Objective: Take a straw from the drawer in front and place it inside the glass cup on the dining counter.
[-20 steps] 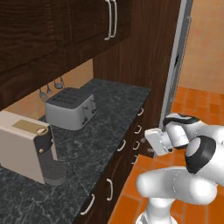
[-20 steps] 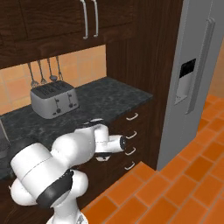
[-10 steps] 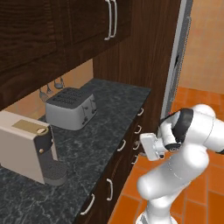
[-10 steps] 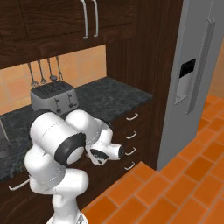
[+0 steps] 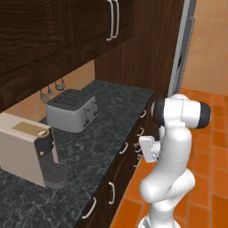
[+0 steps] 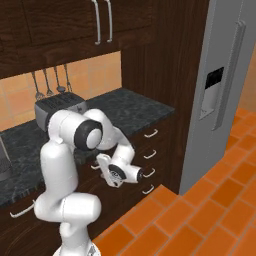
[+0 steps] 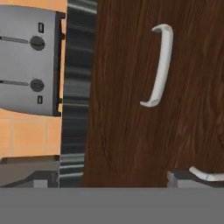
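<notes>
A shut dark brown drawer front (image 7: 122, 109) with a curved white bar handle (image 7: 158, 65) faces the hand, just under the black speckled counter's edge (image 7: 76, 87). My gripper (image 7: 111, 177) is open, with a dark fingertip (image 7: 41, 178) at either side and nothing between them. From the base views, the gripper (image 5: 141, 152) (image 6: 103, 167) hangs low in front of the drawer stack (image 6: 150, 145), a short way off the fronts. The straw is hidden, and the glass cup and dining counter are out of view.
A grey toaster (image 5: 73, 109) (image 7: 26, 61) and a beige coffee machine (image 5: 26, 147) stand on the black granite counter (image 5: 111, 107). Dark upper cupboards (image 5: 89, 22) hang above. A tall steel fridge (image 6: 225, 90) stands to the right. The floor is orange tile (image 6: 200, 220).
The arm has straightened up from a crouched pose, its elbow rising. The hand has edged slightly closer to the drawer fronts. The jaws have stayed open.
</notes>
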Motion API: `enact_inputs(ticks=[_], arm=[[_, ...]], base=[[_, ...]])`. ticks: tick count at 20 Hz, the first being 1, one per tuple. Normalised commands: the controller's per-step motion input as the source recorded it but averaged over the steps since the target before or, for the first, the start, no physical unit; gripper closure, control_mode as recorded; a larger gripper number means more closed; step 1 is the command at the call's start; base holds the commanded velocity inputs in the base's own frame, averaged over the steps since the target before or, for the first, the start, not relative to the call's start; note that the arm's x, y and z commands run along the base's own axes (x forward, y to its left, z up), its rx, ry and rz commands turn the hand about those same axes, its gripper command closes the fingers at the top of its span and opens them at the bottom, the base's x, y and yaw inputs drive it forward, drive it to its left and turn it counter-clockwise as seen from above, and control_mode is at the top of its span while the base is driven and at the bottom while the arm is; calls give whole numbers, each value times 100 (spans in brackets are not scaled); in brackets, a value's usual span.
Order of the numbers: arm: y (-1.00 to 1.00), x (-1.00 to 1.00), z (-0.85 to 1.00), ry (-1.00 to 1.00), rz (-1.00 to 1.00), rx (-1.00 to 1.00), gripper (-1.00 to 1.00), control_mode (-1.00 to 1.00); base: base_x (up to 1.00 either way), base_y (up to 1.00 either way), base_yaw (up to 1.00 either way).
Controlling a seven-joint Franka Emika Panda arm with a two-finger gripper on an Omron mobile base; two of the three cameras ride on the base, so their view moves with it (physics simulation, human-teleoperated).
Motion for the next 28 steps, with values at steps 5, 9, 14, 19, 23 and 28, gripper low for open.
enact_inputs(ticks=[5, 9, 14, 19, 23, 28], arm=[[1, 43, -38, 0, 0, 7, -100, -100], [6, 42, -42, 0, 0, 3, -100, -100], [15, 44, -29, 0, 0, 2, -100, -100], [17, 30, -6, 0, 0, 4, -100, -100], [28, 28, -1, 0, -3, 1, -100, -100], [23, 36, -19, 0, -3, 0, -100, -100]], base=[[0, 0, 0], [0, 0, 0], [0, 0, 0], [0, 0, 0], [0, 0, 0], [0, 0, 0]])
